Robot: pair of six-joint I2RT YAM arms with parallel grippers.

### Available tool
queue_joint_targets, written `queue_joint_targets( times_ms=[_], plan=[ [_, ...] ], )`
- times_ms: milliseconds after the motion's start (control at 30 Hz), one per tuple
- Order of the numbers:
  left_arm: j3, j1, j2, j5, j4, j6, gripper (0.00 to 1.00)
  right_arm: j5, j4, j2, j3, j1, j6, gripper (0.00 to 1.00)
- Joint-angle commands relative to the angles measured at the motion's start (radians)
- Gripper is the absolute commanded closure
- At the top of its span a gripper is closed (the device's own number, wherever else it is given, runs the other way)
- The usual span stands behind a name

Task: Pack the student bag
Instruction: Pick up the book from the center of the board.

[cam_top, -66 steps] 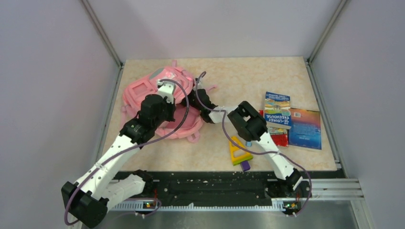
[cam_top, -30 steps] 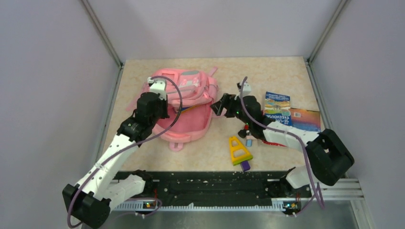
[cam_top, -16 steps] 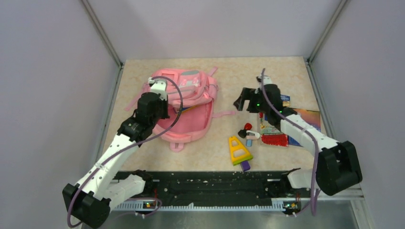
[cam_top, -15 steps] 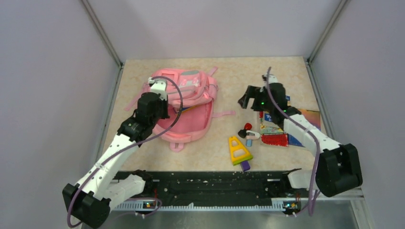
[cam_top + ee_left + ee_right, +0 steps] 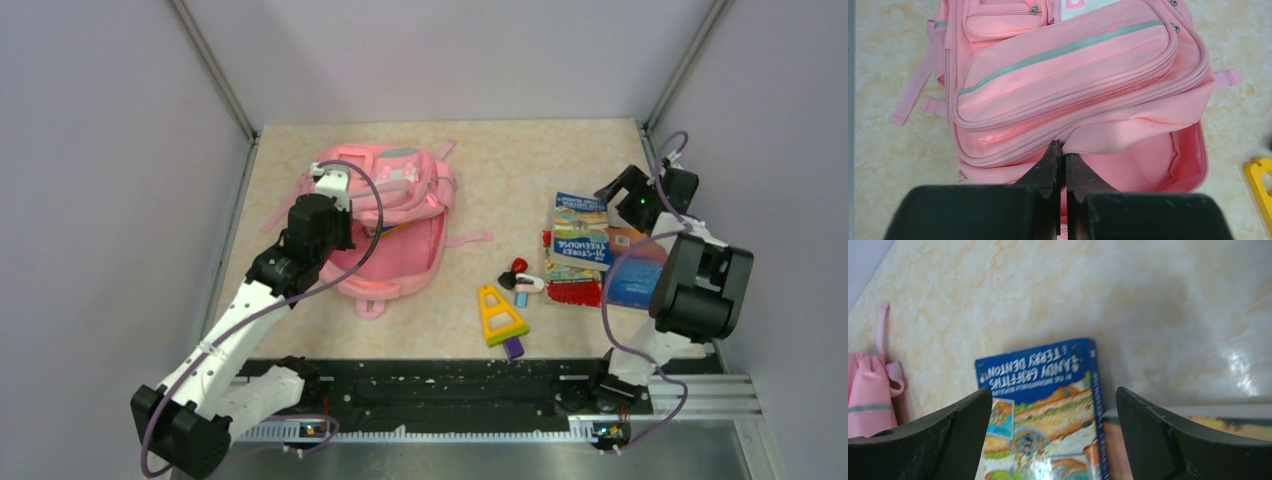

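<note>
Right gripper point(image 5: 1054, 392) has swung from the bag point(image 5: 395, 200) to the table's point(image 5: 520, 150) right edge, jaws wide over the top book point(image 5: 580, 230), evidently to fetch it; left gripper point(image 5: 1063, 150), clamped on the bag's flap edge at the left of its mouth, props it open.

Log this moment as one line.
left gripper: shut on student bag rim | right gripper: open over blue book | main compartment: open
</note>
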Motion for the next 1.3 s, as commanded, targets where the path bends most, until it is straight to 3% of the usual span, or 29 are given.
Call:
queue_joint_targets(
  times_ms=[0,167,333,467,1000,1267],
  plan=[
    [0.024,0.000,-0.013,0.012,0.096,-0.015,1.00,-0.138,0.020,0.138,0.187,-0.062,-0.046,0.10],
    [0.023,0.001,-0.005,0.016,0.096,-0.015,1.00,-0.219,-0.058,0.283,0.339,-0.094,-0.146,0.10],
    [0.019,0.001,-0.005,0.007,0.099,-0.016,1.00,-0.343,-0.309,0.444,0.546,-0.108,-0.319,0.12],
    [0.020,0.000,0.004,0.015,0.101,-0.015,1.00,-0.384,-0.398,0.503,0.632,-0.108,-0.381,0.13],
    [0.018,0.000,0.003,0.026,0.103,-0.018,1.00,-0.386,-0.666,0.577,0.698,-0.137,-0.510,0.17],
    [0.018,0.000,0.010,0.030,0.105,-0.018,1.00,-0.572,-0.759,0.639,0.714,-0.143,-0.600,0.20]
  ],
)
